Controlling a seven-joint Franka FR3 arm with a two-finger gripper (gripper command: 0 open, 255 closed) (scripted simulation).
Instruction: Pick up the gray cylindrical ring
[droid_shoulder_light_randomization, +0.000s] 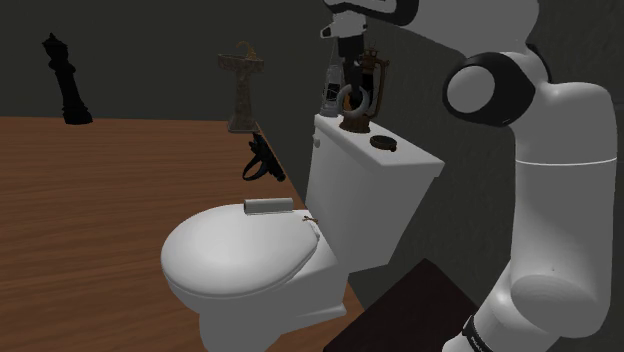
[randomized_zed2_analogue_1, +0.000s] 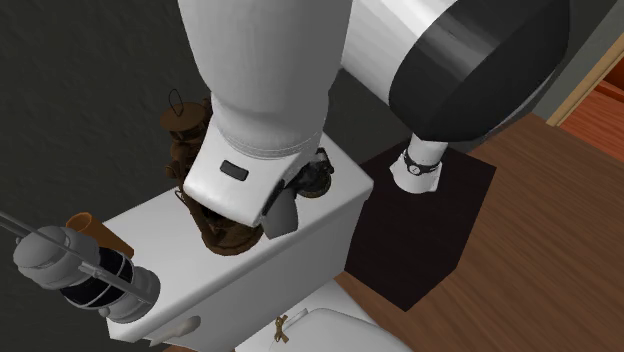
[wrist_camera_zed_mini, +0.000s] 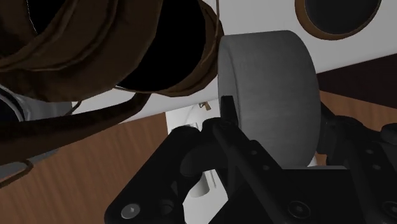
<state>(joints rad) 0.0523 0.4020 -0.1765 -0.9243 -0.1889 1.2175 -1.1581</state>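
While pincer (wrist_camera_zed_mini: 275, 116) clasps gray ring (wrist_camera_zed_mini: 267, 83), brown lantern (wrist_camera_zed_mini: 95, 57) sits just beside.

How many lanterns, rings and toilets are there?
Lanterns: 2 (rusty brown lantern, grey caged lantern)
Rings: 1 (grey cylindrical ring)
Toilets: 1 (white toilet)
Total: 4
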